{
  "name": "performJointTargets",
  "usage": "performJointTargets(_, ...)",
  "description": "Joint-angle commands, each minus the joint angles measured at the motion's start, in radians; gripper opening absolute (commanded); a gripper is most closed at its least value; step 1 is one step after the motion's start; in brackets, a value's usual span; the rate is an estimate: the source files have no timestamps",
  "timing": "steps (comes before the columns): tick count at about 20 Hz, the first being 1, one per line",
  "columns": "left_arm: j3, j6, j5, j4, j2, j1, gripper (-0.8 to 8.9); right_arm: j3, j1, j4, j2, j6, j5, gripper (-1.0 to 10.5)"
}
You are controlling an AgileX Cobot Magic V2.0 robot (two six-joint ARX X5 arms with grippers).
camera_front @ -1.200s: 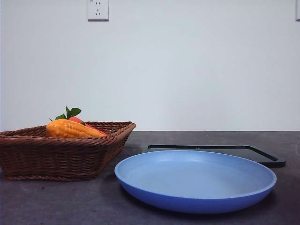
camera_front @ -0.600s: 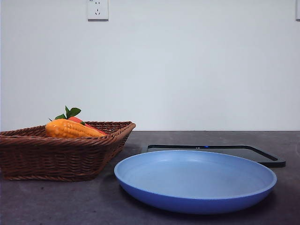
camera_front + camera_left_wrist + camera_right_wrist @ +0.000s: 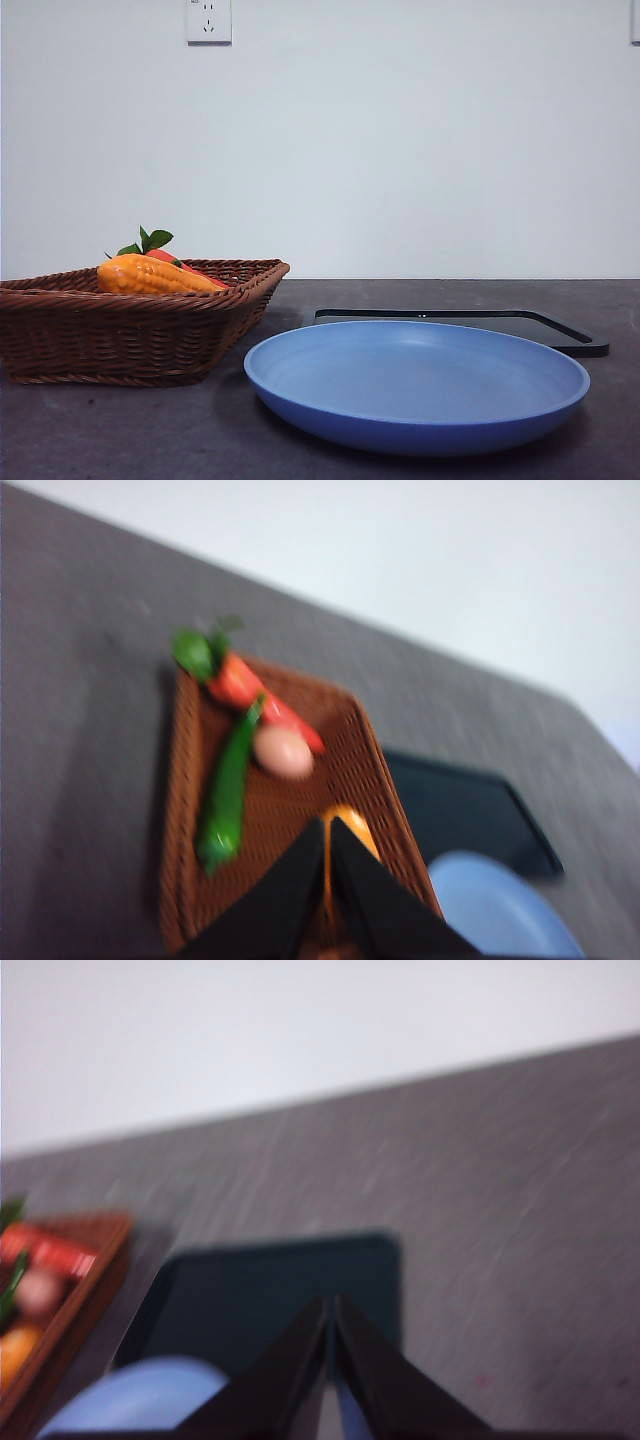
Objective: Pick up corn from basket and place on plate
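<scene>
Both wrist views are blurred; the left tool [image 3: 328,825] hides most of the corn [image 3: 352,830]; in the front view the basket [image 3: 120,330] runs off the left edge and its wall hides the corn's underside.

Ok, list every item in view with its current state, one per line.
corn: lying in the basket, not gripped.
basket: on the table, holding corn and other vegetables.
plate: on the table, nothing on it.
black tray: flat behind the plate.
carrot: lying in the basket.
egg: lying in the basket.
left gripper: jaws shut, raised short of the basket.
right gripper: jaws shut, raised short of the tray.
</scene>
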Motion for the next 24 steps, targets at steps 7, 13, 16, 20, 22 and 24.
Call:
performJointTargets(7, 0.209, 0.285, 0.083, -0.308, 0.226, -0.003, 0.07, 0.210, 0.052, -0.308, 0.285, -0.221, -0.135, 0.0)
performJointTargets(13, 0.239, 0.323, 0.082, -0.374, 0.311, -0.044, 0.08, 0.239, 0.124, -0.357, 0.402, -0.242, -0.133, 0.0)
performJointTargets(16, 0.239, 0.325, 0.082, -0.370, 0.328, -0.046, 0.80, 0.239, 0.135, -0.357, 0.436, -0.240, -0.134, 0.4)
performJointTargets(20, 0.239, 0.325, 0.082, -0.342, 0.328, -0.046, 4.11, 0.239, 0.135, -0.351, 0.477, -0.209, -0.136, 3.1)
performJointTargets(22, 0.239, 0.325, 0.082, -0.339, 0.332, -0.046, 4.18, 0.239, 0.145, -0.343, 0.516, -0.208, -0.138, 3.1)
performJointTargets(24, 0.239, 0.325, 0.082, -0.337, 0.341, -0.046, 4.17, 0.239, 0.167, -0.313, 0.580, -0.201, -0.153, 3.1)
